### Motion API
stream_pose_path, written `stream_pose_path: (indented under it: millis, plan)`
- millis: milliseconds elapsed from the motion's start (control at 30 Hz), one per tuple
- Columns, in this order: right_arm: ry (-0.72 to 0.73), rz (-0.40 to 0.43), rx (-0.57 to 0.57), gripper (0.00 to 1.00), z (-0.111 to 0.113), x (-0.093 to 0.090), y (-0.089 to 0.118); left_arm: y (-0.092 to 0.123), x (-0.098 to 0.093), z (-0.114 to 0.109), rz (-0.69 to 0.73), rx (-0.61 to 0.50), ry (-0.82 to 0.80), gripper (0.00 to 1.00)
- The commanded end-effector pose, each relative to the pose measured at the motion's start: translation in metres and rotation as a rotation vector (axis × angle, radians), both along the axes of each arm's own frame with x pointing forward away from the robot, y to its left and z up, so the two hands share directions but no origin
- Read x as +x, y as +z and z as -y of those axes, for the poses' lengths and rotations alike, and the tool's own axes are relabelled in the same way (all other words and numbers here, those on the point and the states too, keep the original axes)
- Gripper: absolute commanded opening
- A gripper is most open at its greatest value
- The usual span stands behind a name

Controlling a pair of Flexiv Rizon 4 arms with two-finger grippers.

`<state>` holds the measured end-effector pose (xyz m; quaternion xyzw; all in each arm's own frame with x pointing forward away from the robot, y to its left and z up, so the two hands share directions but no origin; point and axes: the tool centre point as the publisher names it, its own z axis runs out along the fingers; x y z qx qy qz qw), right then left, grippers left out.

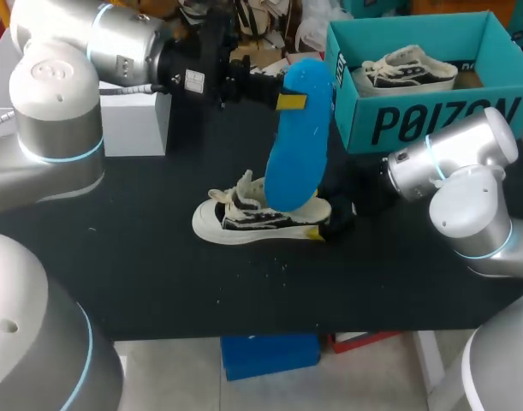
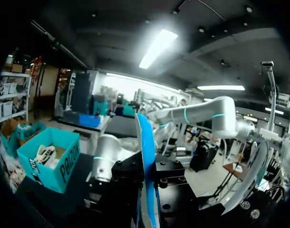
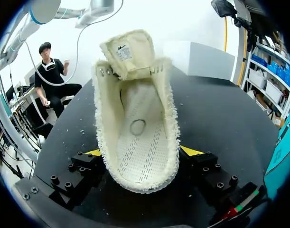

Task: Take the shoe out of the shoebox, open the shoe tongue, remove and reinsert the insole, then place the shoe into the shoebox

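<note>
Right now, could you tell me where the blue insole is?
In the head view, the blue insole stands on end in the left gripper, just above the shoe and left of the teal shoebox.

Black worktop [image 1: 141,282]. Directly on it:
- white-and-black shoe [image 1: 244,224] near the middle, sole down, toe toward my left
- teal shoebox [image 1: 415,124] at the far right corner, upright, top open, well apart from the shoe
- pale grey box [image 1: 133,124] at the far left edge
- a few small white specks [image 1: 284,265] scattered on the surface, on the near side of the shoe
</note>
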<state>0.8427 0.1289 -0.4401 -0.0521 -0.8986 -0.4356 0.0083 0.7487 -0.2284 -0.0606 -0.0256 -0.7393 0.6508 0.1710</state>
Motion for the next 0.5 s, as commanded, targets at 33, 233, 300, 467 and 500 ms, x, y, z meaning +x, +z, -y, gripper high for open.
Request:
stream_pose_path:
  millis: [33,233,300,467,500]
  plan:
    - [-0.002,-0.001,-0.003,0.00,-0.002,0.000,-0.001,-0.012,0.003,-0.004,-0.005,-0.047,-0.004,0.00]
    - [-0.002,-0.001,-0.003,0.00,-0.002,0.000,-0.001,-0.012,0.003,-0.004,-0.005,-0.047,-0.004,0.00]
    - [-0.002,-0.001,-0.003,0.00,-0.002,0.000,-0.001,-0.012,0.003,-0.004,-0.005,-0.047,-0.004,0.00]
    - [-0.002,-0.001,-0.003,0.00,-0.002,0.000,-0.001,-0.012,0.007,-0.014,-0.182,-0.162,-0.019,0.00]
    - [-0.002,-0.001,-0.003,0.00,-0.002,0.000,-0.001,-0.011,0.008,-0.016,-0.198,-0.171,-0.007,0.00]
